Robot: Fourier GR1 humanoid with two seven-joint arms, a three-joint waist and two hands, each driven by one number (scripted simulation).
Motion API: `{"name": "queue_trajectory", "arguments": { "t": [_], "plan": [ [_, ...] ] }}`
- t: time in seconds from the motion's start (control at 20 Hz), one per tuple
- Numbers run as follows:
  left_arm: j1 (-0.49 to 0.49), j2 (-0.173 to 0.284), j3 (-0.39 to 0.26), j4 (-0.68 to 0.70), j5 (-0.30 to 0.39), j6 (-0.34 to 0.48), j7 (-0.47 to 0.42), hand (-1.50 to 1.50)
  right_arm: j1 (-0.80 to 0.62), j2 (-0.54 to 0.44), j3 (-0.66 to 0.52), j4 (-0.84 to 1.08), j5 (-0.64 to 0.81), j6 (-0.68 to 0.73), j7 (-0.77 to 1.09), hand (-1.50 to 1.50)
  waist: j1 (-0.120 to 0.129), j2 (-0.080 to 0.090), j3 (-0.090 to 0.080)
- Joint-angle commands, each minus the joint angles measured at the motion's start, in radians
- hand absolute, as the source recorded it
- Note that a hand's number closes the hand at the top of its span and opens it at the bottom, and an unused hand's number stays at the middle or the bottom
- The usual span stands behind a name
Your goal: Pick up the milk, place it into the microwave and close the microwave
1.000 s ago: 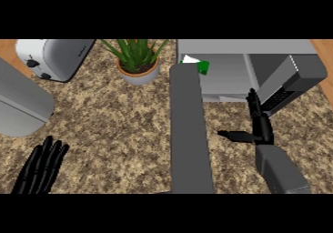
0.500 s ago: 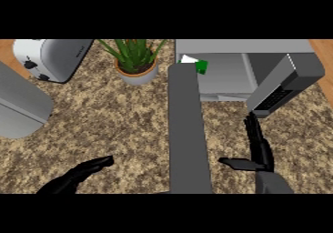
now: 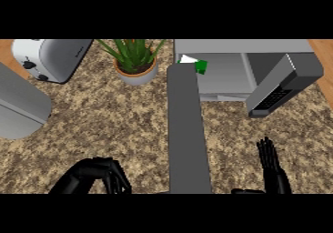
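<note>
I'm looking steeply down at the speckled counter (image 3: 115, 118). The microwave's open door runs straight up the middle of the view as a long grey bar, reaching to the front of the microwave (image 3: 263, 68). Right at the door's hinged end sits the milk (image 3: 194, 64), a small white and green carton, just inside the left part of the microwave's cavity. I'm not touching it.

The microwave's control panel is at the right, its dark face towards me.

My right hand (image 3: 272, 168) shows low at the right, fingers straight and pointing up, holding nothing, apart from the door.

Low at the left my left hand shows near the bottom edge, its fingers curled.

Off to the left stands a toaster (image 3: 52, 57), and beside the microwave a potted plant (image 3: 135, 61). A grey rounded object (image 3: 15, 104) fills the left edge.
</note>
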Motion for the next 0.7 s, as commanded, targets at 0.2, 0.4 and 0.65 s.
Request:
{"name": "queue_trajectory", "arguments": {
  "t": [0.2, 0.4, 0.65],
  "plan": [
    [-0.19, 0.009, -0.048, 0.144, -0.022, -0.08, 0.056, 1.5, 0.216, -0.031, 0.033, -0.208, -0.032, 0.071, -0.03, -1.5, -0.002, 0.003, 0.001],
    [-0.28, -0.054, -0.16, 0.29, -0.072, -0.083, 0.112, 1.5, 0.276, -0.046, 0.04, -0.313, -0.067, 0.093, 0.008, -1.5, -0.011, 0.004, 0.001],
    [-0.418, -0.056, -0.23, 0.454, -0.097, 0.029, 0.046, 1.5, 0.354, -0.076, 0.04, -0.444, -0.12, 0.124, 0.059, -1.5, -0.004, 0.004, 0.001]
  ]
}}
